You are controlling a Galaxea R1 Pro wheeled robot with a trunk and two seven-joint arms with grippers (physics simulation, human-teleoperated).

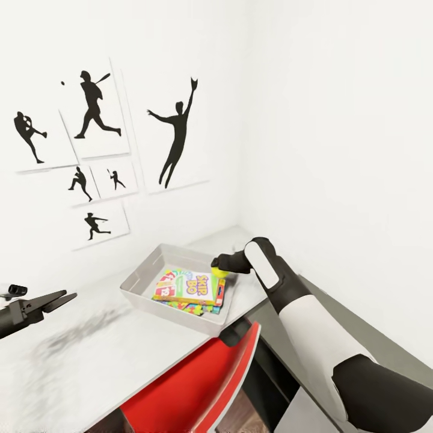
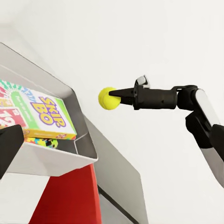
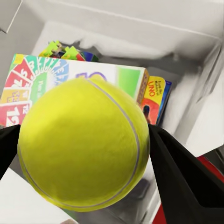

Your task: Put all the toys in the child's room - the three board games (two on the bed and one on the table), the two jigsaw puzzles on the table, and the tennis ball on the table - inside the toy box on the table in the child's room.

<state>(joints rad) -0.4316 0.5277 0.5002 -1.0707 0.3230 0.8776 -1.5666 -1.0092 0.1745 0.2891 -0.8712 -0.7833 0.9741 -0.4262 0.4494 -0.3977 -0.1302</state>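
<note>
The right gripper (image 2: 122, 95) is clenched on the tennis ball (image 1: 219, 272), its two dark fingers pinching the ball on opposite sides so that it hangs free past the fingertips. It holds the ball above the far right corner of the toy box (image 1: 144, 270), presumably so that a release would drop it inside the walls and not onto the table (image 1: 90, 355).

Directly beneath the gripper, inside the toy box, lies a stack of flat toys: a green-bordered board game (image 1: 191, 287) on top, a second lettered box (image 3: 155, 95) edging out beside it, and bright jigsaw puzzles (image 1: 198, 308) poking out underneath. A ball landing on that flat lid could roll, though the flared sides should contain it.

Well away from the right gripper, the left gripper (image 1: 60, 299) hovers over the bare table with its jaws parted, holding nothing. A red chair (image 1: 198, 385) stands below the table edge.
</note>
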